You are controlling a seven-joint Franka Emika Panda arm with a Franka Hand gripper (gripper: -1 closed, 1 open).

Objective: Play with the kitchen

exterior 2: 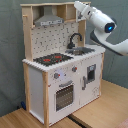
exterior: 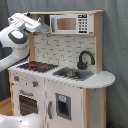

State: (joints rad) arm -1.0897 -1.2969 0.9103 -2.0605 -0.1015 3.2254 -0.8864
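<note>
No readable writing shows on the toy kitchen [exterior: 75, 75], and the gripper [exterior 2: 80, 6], raised beside its microwave cabinet [exterior: 70, 23], hides its finger state.

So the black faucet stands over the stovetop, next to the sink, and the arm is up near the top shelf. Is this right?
Not quite. In the first exterior view the faucet stands over the sink, next to the stovetop. The arm's gripper is indeed up near the kitchen's top shelf.

Robot lab setup, grey curtain backdrop [exterior: 117, 45], toy kitchen [exterior 2: 60, 75] on wood table [exterior 2: 100, 112]
</note>
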